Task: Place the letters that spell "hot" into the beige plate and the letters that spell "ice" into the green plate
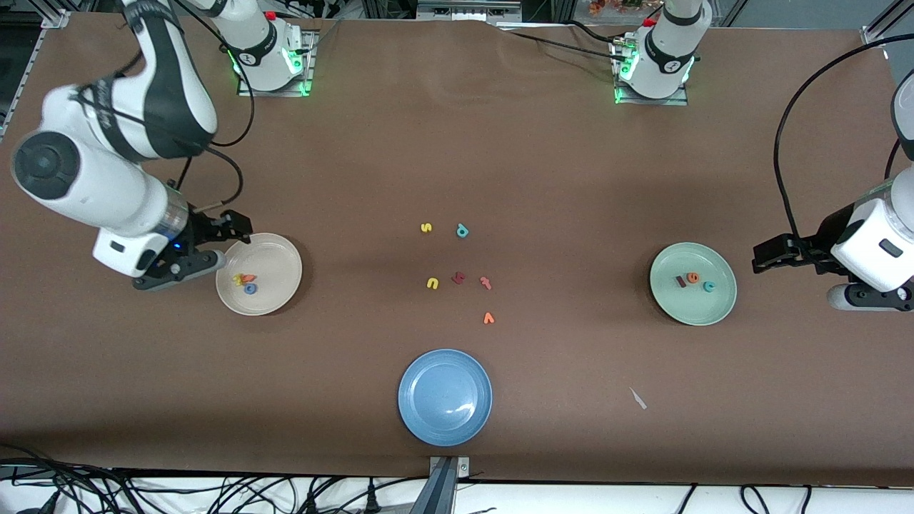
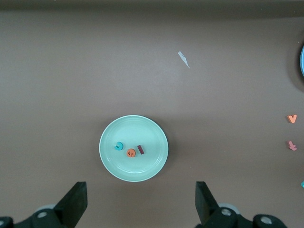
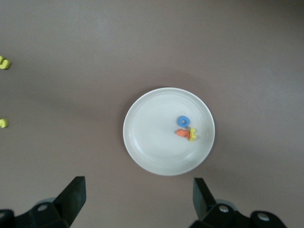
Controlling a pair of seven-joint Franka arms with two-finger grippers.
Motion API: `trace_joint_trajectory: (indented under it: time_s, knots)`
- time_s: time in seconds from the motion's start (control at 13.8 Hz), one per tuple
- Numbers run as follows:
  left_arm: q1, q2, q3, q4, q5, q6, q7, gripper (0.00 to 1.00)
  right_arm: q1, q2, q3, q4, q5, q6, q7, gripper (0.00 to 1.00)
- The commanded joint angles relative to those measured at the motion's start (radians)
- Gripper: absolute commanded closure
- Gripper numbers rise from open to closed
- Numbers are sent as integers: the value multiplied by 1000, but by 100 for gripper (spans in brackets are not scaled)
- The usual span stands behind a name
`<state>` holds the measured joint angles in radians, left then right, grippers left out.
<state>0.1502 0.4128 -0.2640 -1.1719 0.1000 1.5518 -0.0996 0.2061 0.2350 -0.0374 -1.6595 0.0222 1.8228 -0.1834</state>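
With h, o, t in the beige plate (image 1: 280,268) mid-left of frame and i, c, e in the green plate (image 1: 707,303) mid-right, the right gripper (image 1: 194,251) and left gripper (image 1: 800,260) are both spread empty; a careless retreat could clip a rim.

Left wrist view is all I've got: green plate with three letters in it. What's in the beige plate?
Observer: The beige plate holds the yellow h, blue o and orange t.
Operator: Right gripper holding anything?
Observer: No, the right gripper is open and empty, at the beige plate's edge toward the right arm's end of the table.
Operator: Any strays near the blue plate?
Observer: The blue plate holds nothing; the orange v lies on the table, farther from the front camera than it.
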Motion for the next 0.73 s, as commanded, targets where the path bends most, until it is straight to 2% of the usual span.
trace_joint_trajectory:
  time_s: [0.0,0.22,0.29,0.44,0.65]
  knots:
    - [6,-31,2,-31,-29,8,14,0,-10,-113,1,0,-22,-109,16,0]
    - [6,-31,0,-31,-29,10,14,0,-28,-126,-1,81,-27,-195,22,0]
    - [6,-31,0,-31,-29,10,14,0,-78,-128,11,101,-27,-214,21,0]
    - [6,-31,0,-31,-29,10,14,0,-140,-134,71,106,-28,-215,22,0]
    - [6,-29,0,-29,-29,10,14,0,-140,-131,71,107,-31,-218,28,0]
